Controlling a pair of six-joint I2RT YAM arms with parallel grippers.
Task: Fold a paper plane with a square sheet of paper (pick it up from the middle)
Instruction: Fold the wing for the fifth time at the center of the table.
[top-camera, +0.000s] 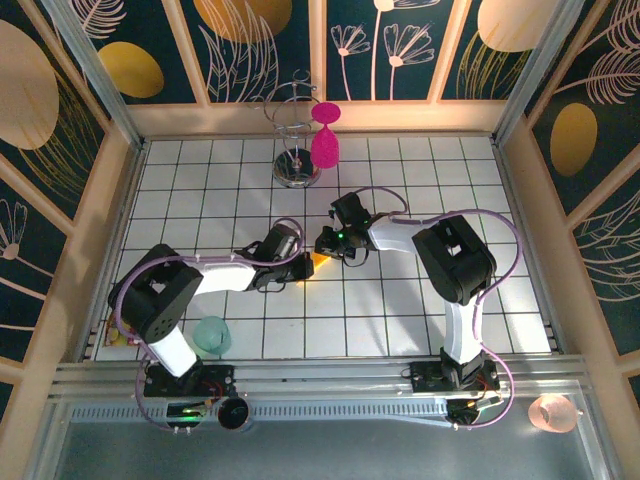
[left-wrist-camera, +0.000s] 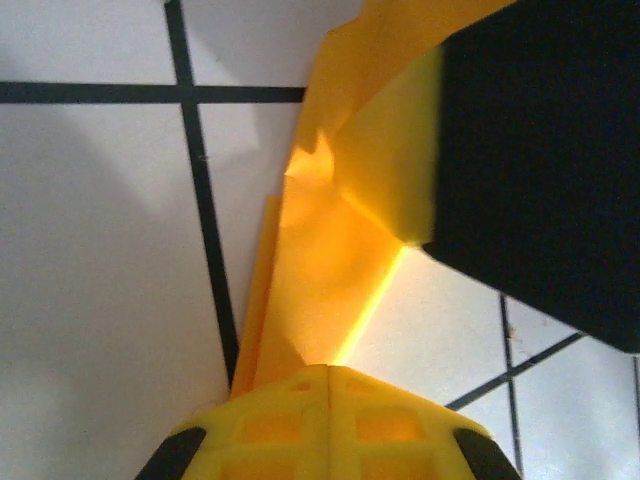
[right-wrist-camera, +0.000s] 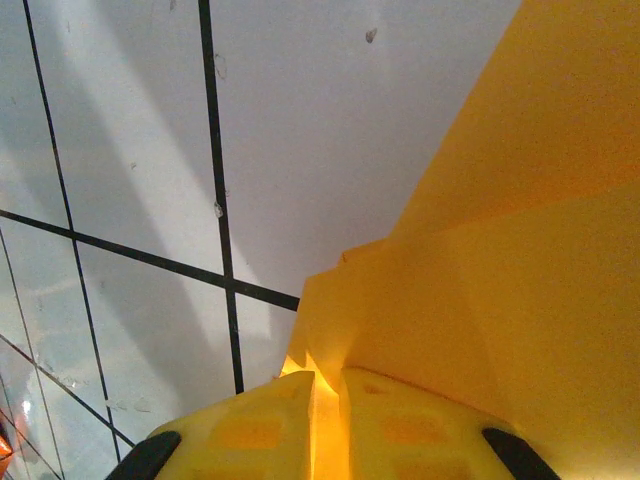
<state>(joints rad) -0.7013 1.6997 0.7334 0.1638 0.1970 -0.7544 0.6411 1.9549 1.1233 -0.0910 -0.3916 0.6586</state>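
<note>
Clamping the creased orange paper with the left end effector, right end effector close by and part open, bare tiles around.

**Paper mostly hidden**

From above, the left gripper and right gripper cover nearly all the orange-yellow paper, leaving a sliver between them. Both wrist views cut it off at their edges; its folded shape is unreadable.

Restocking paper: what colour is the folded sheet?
The sheet is plain orange-yellow, clearest in the right wrist view.
</note>
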